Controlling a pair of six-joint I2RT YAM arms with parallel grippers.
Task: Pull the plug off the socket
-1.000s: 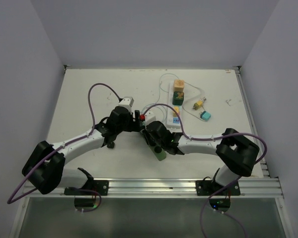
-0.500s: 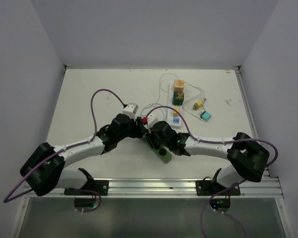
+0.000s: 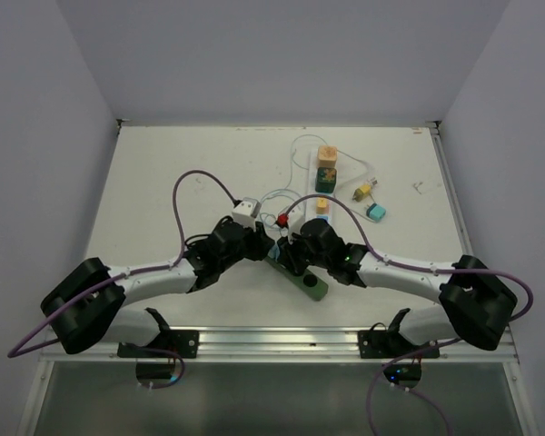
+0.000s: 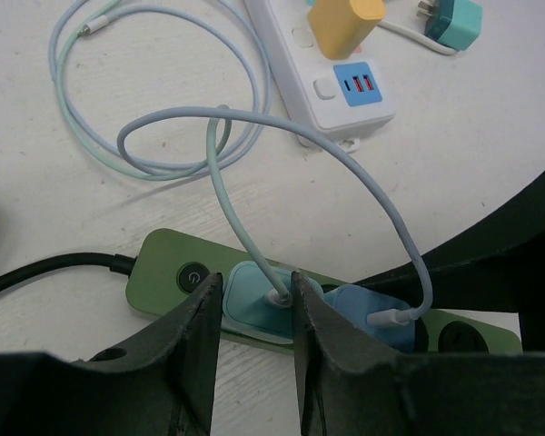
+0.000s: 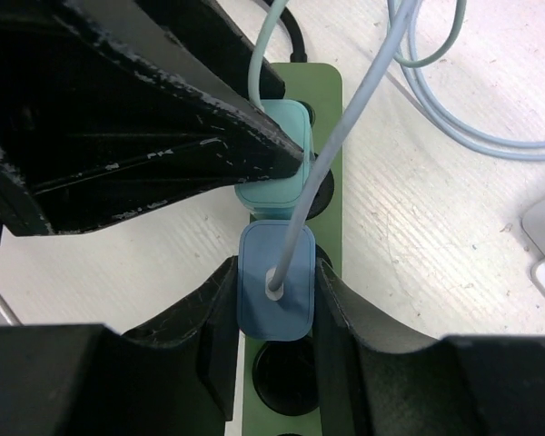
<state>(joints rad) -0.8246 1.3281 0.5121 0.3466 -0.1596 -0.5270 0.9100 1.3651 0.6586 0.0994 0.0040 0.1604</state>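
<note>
Left claw (image 4: 253, 300) clamps teal plug (image 4: 245, 307); right claw (image 5: 274, 277) clamps blue plug (image 5: 277, 304). Risk: unheld green strip (image 5: 330, 100) lifts with pull, plugs not freed.

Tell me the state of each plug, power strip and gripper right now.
Left gripper, shut on the pale teal plug.
Right gripper, shut on the blue plug.
Pale teal plug, seated in the green strip.
Blue plug, seated in the green strip.
Green strip, lying flat, a socket beside the blue plug empty.
Yellow plug, seated in the white strip.
Loose teal adapter, unplugged, prongs showing.
</note>
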